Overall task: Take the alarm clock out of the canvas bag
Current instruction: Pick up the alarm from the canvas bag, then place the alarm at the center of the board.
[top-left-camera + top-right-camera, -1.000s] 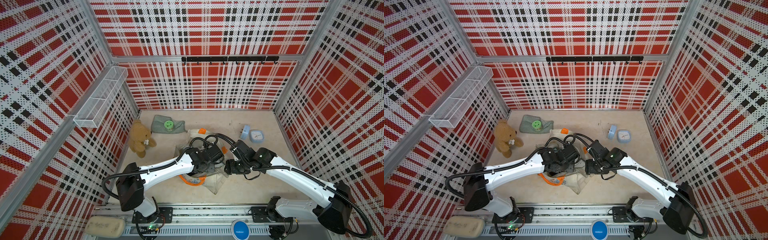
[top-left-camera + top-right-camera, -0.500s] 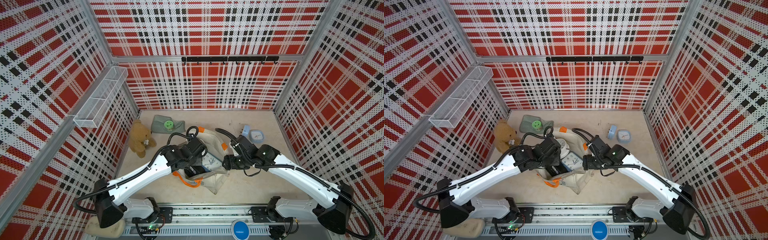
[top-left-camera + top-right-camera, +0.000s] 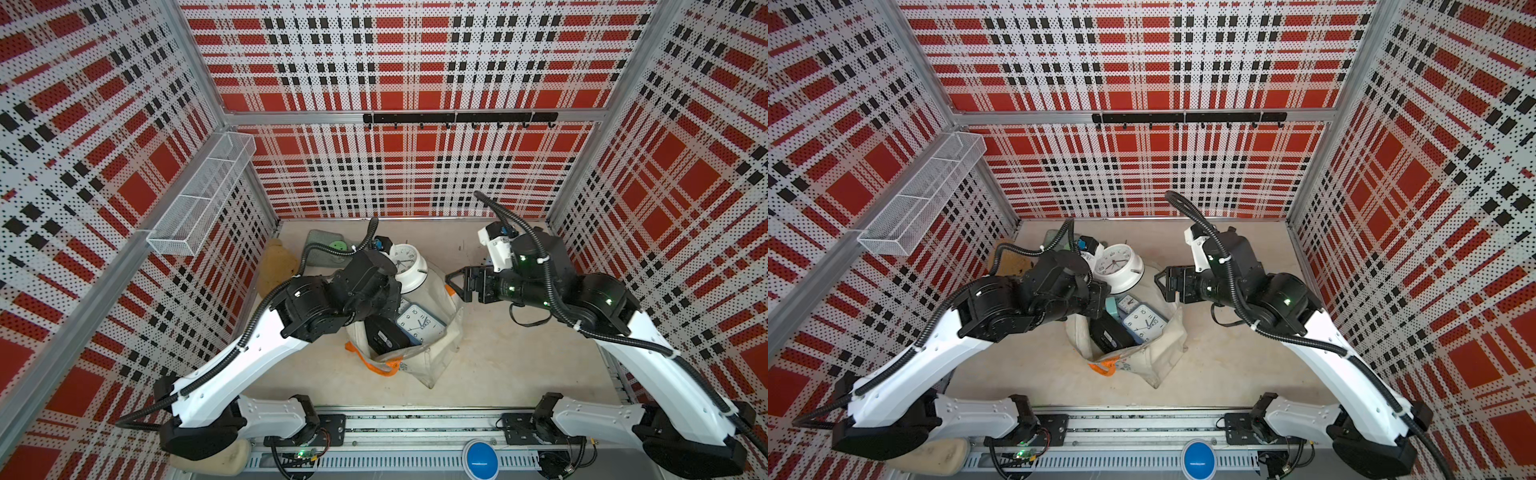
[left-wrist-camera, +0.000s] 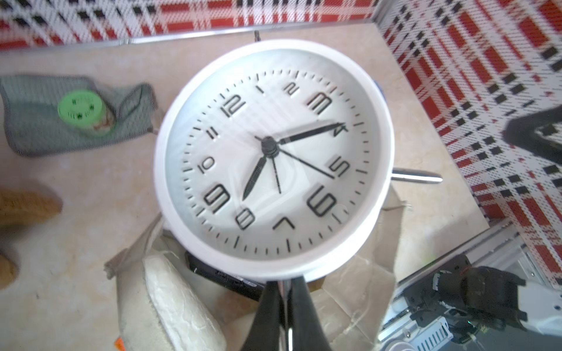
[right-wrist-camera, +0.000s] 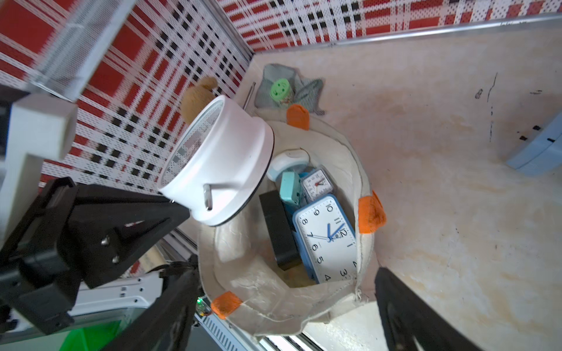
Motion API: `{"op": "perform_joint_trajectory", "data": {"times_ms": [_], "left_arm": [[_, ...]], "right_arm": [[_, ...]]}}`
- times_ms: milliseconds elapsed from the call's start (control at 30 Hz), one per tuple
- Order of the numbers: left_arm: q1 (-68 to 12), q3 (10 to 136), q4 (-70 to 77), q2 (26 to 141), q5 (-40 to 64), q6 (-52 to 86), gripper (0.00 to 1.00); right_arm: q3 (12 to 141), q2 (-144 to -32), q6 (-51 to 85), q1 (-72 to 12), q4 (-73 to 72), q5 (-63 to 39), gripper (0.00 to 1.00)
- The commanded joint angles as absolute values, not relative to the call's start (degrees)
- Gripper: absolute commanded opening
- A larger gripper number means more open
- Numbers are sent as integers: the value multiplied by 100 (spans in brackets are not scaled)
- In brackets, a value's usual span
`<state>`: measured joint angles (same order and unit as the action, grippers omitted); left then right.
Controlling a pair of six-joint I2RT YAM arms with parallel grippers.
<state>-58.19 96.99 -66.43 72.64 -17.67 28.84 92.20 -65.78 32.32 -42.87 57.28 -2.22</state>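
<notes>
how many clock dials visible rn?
3: white round clock held by left gripper; large blue clock and small red-handed clock inside canvas bag. More may be hidden.

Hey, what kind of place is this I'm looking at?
Probably a robot test cell, not a home: two robot arms sit on a metal rail, perforated plaid panels wall in a small table, and a canvas bag of clocks lies staged on it.

Glossy white plastic on alarm clock [image 4: 273, 152], chrome metal pegs [image 4: 416, 177]; canvas bag [image 5: 273, 304] coarse matt cream cloth; tabletop [image 5: 441, 152] smooth, pale.
</notes>
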Motion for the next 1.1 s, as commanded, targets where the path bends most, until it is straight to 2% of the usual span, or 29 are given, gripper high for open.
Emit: {"op": "perform_joint_trajectory", "data": {"times_ms": [0,200,400,767,933,1067], "left_arm": [[-6160,10535,-6732,7641,-2222,1985,0],[-6487,11495,-6463,8492,-2152,1443,0],[-6504,12017,-5841,9226,-1989,1271,0],[-6600,12177,-5331,9578,-1829,1457,0],[-6627,12121,-5285,9554,-1807,1503,0],[-6627,12085,-5216,9562,-1741,1555,0]], "right_arm": [[9541,-6345,3363,-3847,5511,-821,97],[9720,-6061,3920,-3096,5414,-1636,100],[9461,-5907,4646,-2874,5262,-2044,100],[8987,-5598,4702,-2842,5807,-1011,100],[8607,-5624,4783,-2677,5237,-1134,100],[8424,-5772,4877,-2264,4509,-1722,100]]}}
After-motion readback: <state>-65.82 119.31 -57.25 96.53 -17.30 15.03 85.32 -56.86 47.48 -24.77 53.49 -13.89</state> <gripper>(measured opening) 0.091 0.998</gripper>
